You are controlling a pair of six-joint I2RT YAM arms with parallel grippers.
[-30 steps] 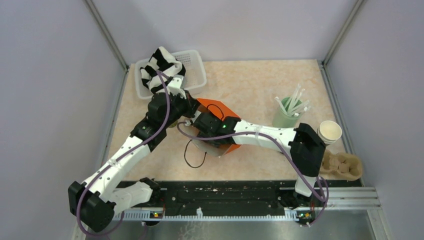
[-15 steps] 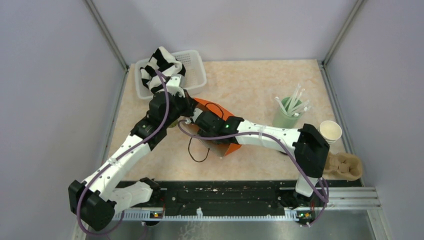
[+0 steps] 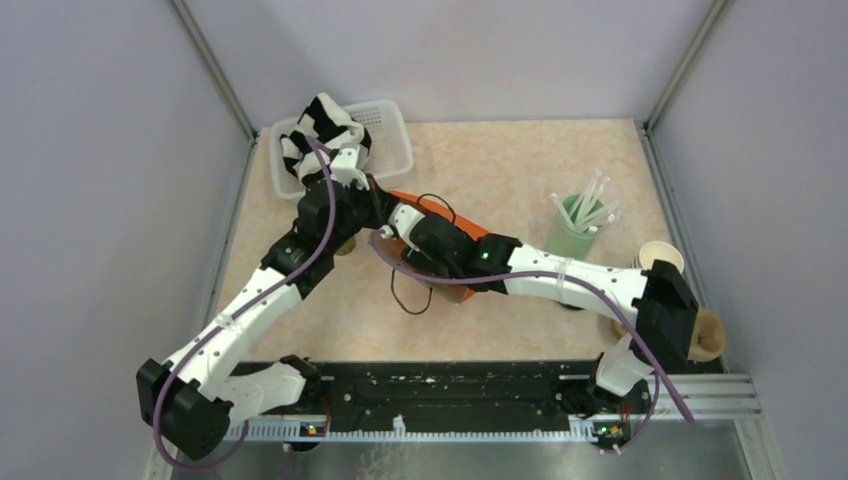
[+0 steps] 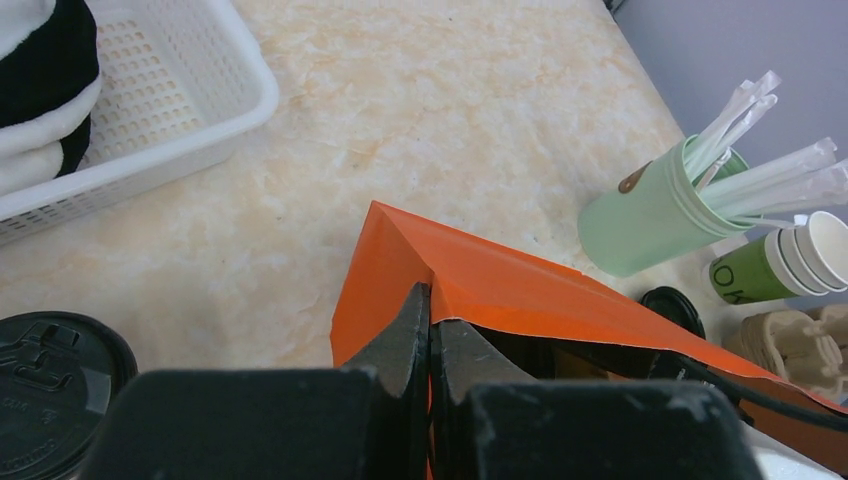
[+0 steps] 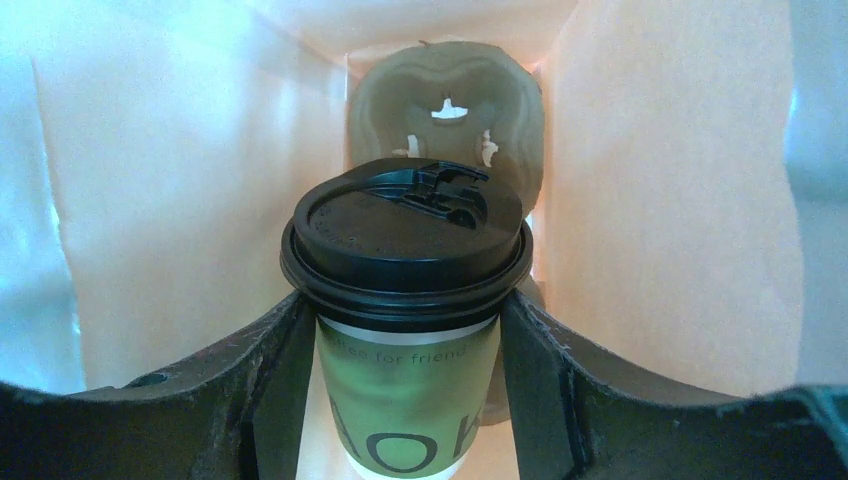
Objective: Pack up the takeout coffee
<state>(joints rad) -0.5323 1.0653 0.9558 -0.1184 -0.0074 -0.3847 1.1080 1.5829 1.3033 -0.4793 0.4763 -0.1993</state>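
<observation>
1. The right gripper [image 5: 410,385] is inside the orange bag [image 4: 480,285], clamped on a green cup [image 5: 405,250] whose black lid is on. A pulp carrier [image 5: 445,110] lies beyond the cup, and I cannot tell whether the cup is seated in it yet.
2. The left gripper [image 4: 430,325] has its jaws pressed together on the bag's rim, apparently holding the mouth open.
3. A second lidded cup [image 4: 50,370] stands on the table [image 4: 450,120] just beside the bag. It is not yet packed, so I'd call the job about half done.
4. Farther off, the mint tumbler [image 4: 650,215] of straws stands apart.
</observation>
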